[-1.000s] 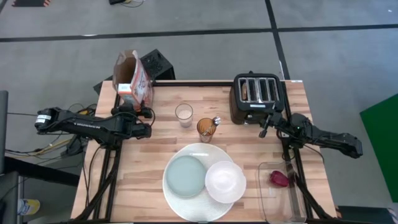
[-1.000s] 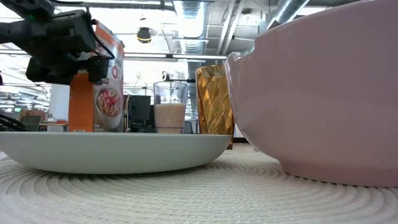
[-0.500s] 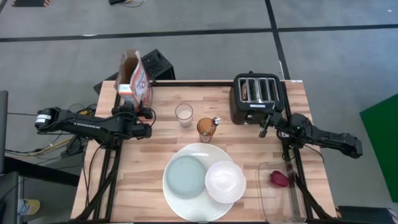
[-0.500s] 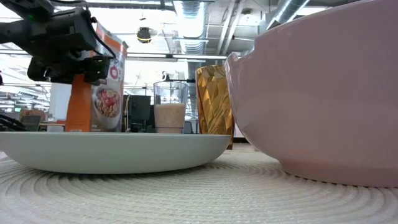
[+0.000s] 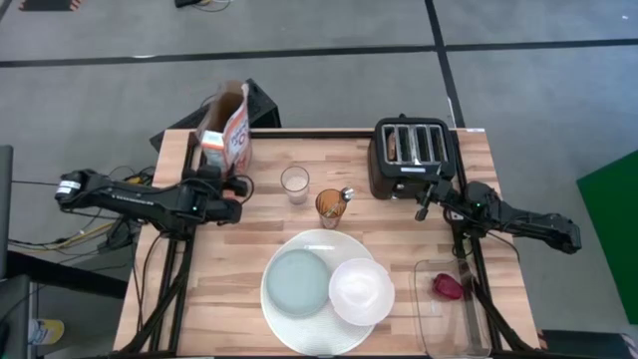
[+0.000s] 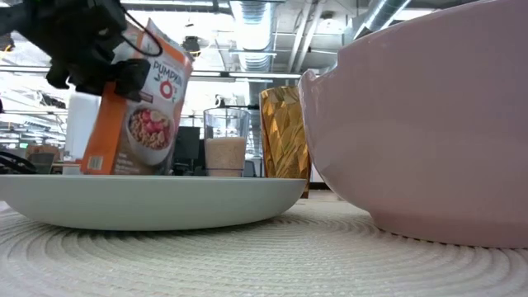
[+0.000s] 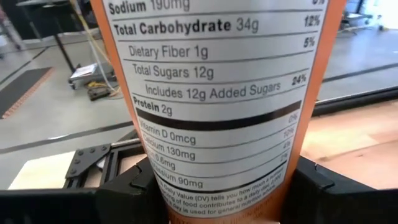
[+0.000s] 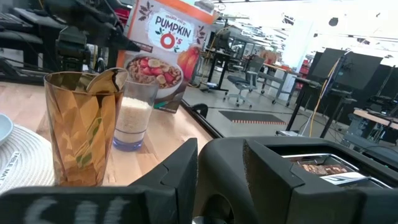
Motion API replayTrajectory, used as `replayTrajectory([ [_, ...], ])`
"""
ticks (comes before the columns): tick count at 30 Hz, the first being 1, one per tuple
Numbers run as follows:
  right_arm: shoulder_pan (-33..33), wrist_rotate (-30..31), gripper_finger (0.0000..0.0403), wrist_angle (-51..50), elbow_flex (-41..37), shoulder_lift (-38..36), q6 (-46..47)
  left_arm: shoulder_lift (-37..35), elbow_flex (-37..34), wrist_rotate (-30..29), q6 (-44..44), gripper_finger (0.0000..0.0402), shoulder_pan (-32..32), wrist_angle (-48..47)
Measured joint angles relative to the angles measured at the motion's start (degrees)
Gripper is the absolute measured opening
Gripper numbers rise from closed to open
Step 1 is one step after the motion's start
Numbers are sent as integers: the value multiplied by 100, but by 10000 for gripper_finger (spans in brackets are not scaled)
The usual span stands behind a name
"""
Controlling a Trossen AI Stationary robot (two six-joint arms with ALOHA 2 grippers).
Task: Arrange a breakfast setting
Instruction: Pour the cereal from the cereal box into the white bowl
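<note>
A: High view: left gripper clamps the tilted orange cardboard cereal box, far from the white bowl. Right gripper: empty, still.

B: Risk: open top spills early.

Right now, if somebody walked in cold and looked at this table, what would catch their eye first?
Probably the orange cereal box, gripped by the left gripper at the table's back left corner and tilted, its base off the table in the low view. Next, the black toaster at the back right, with the right gripper waiting just in front of it. Then the big white plate at the front, carrying a grey-blue plate and a white bowl.
</note>
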Motion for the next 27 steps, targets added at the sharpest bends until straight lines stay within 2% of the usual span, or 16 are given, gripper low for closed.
replayTrajectory([
  [4, -1, 0, 151, 0, -1, -2, 1, -369, 81, 64, 465, 196, -29, 7],
  [9, -1, 0, 151, 0, -1, -2, -1, -737, 79, 388, 625, 196, -26, -51],
  [18, 0, 0, 151, 0, 1, -1, 1, -1152, 79, 371, 841, 195, -22, -48],
  [27, -1, 0, 150, 0, 1, -2, 0, -1172, 79, 502, 927, 155, -33, -43],
])
